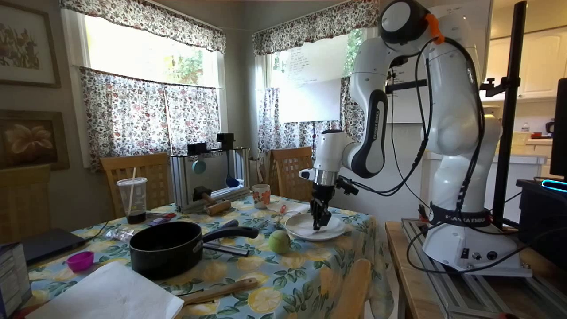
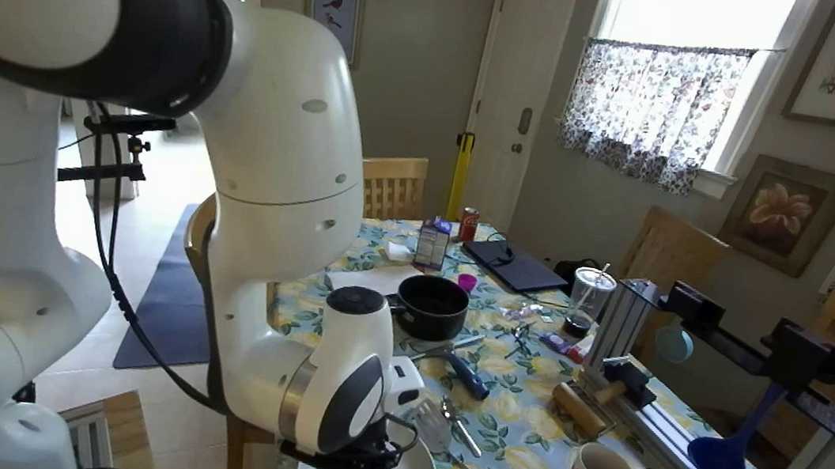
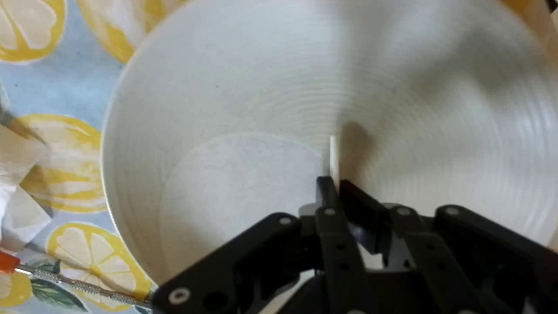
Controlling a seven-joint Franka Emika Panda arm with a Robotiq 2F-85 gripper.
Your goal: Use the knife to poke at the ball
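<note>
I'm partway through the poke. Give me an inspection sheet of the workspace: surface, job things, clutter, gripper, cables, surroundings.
Surface: lemon-print tablecloth, with a white plate on it.
Job's things: green ball on the tablecloth near the plate; a thin pale strip, perhaps the knife, only partly visible.
Clutter: pot, mug, lidded cup, laptop, metal frame.
Gripper: shut on the pale strip, over the plate; contact with the plate unclear.
Cables: black cables loop beside the arm; snags: nothing seen.
Surroundings: wooden chairs, curtained windows.
</note>
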